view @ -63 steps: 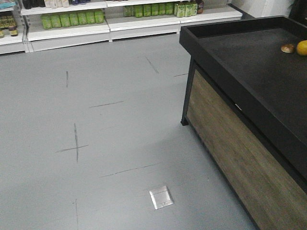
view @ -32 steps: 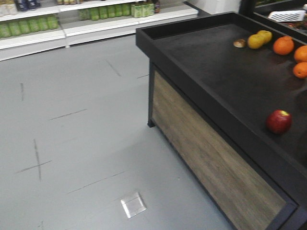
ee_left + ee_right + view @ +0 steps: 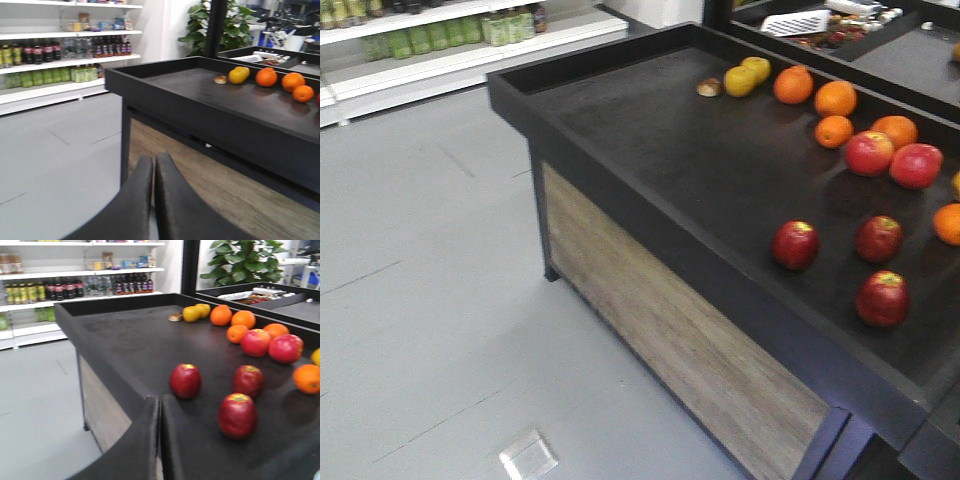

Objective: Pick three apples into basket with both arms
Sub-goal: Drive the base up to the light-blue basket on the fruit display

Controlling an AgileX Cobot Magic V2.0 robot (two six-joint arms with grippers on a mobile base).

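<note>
Table [image 3: 660, 140] shifted left, three dark-red apples [image 3: 795, 245] now showing, right-edge orange [image 3: 949, 223] cropped, left tool [image 3: 154, 161] and right tool [image 3: 160, 401] both closed

Matt black surface [image 3: 650, 140]; wood-grain front panel [image 3: 660, 330]; smooth, scuffed grey floor [image 3: 420, 300]; glossy dark-red apples [image 3: 795, 245]; shiny metal floor plate [image 3: 528, 458].

Three dark-red apples [image 3: 795, 245], yellowish patches at their stems, sit stem-up and apart near the black worktop's [image 3: 670, 150] front edge.
</note>
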